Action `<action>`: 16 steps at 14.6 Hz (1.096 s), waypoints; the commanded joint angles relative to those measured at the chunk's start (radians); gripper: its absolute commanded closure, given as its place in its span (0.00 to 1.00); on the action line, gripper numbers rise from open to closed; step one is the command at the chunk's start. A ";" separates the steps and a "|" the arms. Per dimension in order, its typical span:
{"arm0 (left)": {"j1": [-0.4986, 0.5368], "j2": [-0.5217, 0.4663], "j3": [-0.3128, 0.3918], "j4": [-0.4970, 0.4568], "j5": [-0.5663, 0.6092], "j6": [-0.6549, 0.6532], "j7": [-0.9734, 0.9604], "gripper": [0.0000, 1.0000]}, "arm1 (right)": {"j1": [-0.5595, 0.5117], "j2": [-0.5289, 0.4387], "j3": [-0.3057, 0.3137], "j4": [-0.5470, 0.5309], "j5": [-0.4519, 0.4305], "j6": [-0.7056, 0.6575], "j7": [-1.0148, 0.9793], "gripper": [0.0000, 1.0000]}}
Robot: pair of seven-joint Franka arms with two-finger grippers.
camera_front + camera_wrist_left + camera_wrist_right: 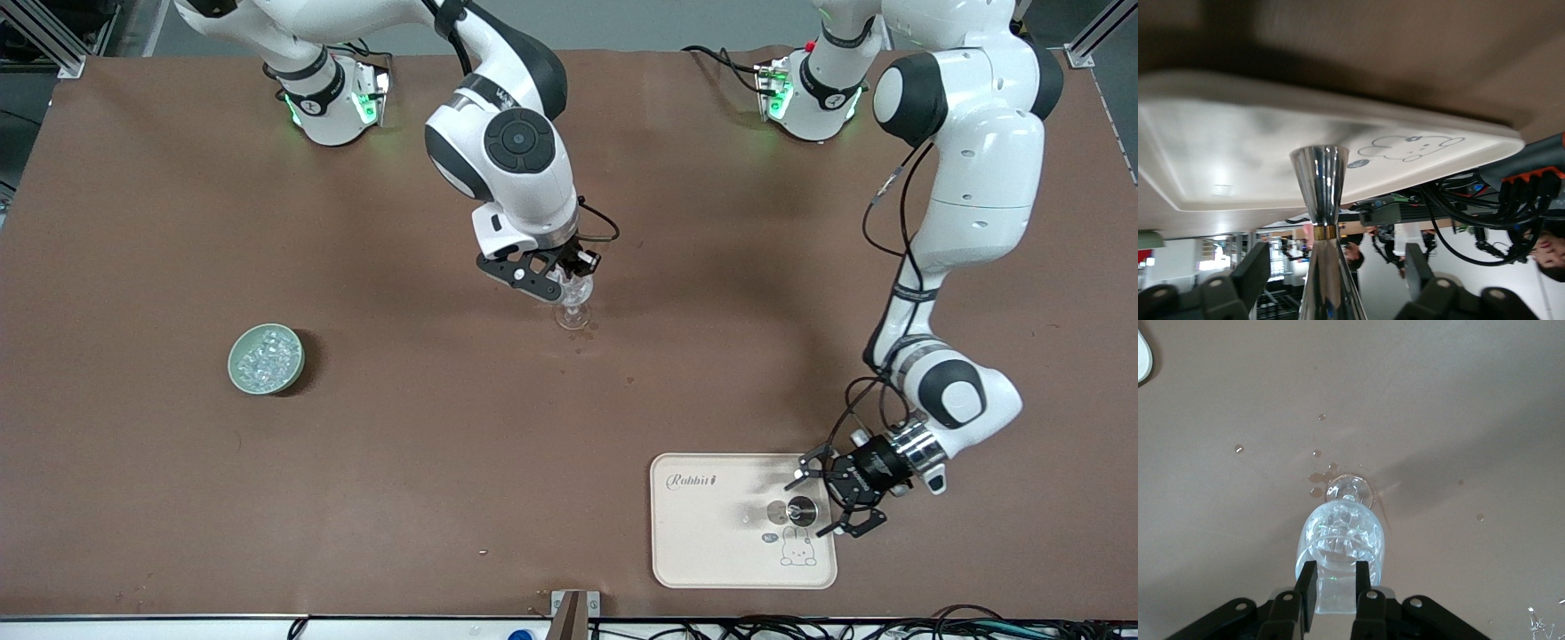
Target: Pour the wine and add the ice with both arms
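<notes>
While right gripper (558,283) pinches ice (573,307) — left gripper (822,500) gapes.

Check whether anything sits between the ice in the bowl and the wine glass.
Nothing visible does. Only bare table lies between the ice in its bowl and the glass. The right end effector is at the glass's mouth; the left end effector is at the tray.

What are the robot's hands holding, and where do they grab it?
The right gripper pinches a piece of ice between its fingertips. The left gripper holds nothing; it is open around a metal jigger on the tray.
</notes>
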 commanded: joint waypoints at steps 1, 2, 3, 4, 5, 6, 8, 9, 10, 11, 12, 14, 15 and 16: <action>0.005 -0.051 0.085 -0.022 0.143 -0.112 0.008 0.00 | 0.001 0.019 0.006 0.021 -0.028 -0.003 0.019 0.95; 0.000 -0.065 0.100 -0.021 0.236 -0.138 0.008 0.00 | 0.001 0.021 0.006 0.021 -0.030 -0.003 0.019 0.94; 0.000 -0.079 0.110 -0.009 0.350 -0.150 0.008 0.00 | 0.001 0.024 0.006 0.021 -0.030 -0.003 0.019 0.93; -0.002 -0.093 0.114 0.007 0.442 -0.151 0.008 0.00 | 0.001 0.024 0.006 0.021 -0.028 -0.003 0.019 0.93; -0.003 -0.107 0.113 0.011 0.516 -0.151 0.008 0.00 | 0.000 0.024 0.006 0.021 -0.028 -0.003 0.019 0.90; -0.006 -0.122 0.134 0.018 0.550 -0.151 0.008 0.00 | -0.003 0.024 0.006 0.022 -0.025 -0.003 0.019 0.83; -0.011 -0.174 0.168 0.027 0.558 -0.143 0.010 0.00 | -0.008 0.024 0.006 0.025 -0.023 -0.003 0.015 0.68; -0.008 -0.200 0.176 0.030 0.560 -0.143 0.010 0.00 | -0.008 0.024 0.006 0.025 -0.023 -0.003 0.010 0.61; -0.003 -0.231 0.191 0.028 0.560 -0.155 0.008 0.00 | -0.008 0.024 0.006 0.025 -0.023 -0.003 0.010 0.57; 0.003 -0.273 0.200 0.022 0.560 -0.186 0.010 0.00 | -0.008 0.024 0.006 0.025 -0.023 -0.003 0.010 0.56; 0.011 -0.292 0.200 0.022 0.560 -0.224 0.008 0.00 | -0.008 0.024 0.006 0.025 -0.023 -0.003 0.010 0.54; 0.000 -0.344 0.253 0.022 0.564 -0.290 0.008 0.00 | -0.011 0.024 0.006 0.027 -0.023 -0.004 0.006 0.51; -0.003 -0.366 0.266 0.022 0.590 -0.296 0.008 0.00 | -0.017 0.019 0.008 0.032 -0.023 -0.010 0.003 0.45; -0.003 -0.390 0.265 0.024 0.657 -0.305 0.017 0.00 | -0.029 0.012 0.008 0.044 -0.020 -0.016 0.001 0.21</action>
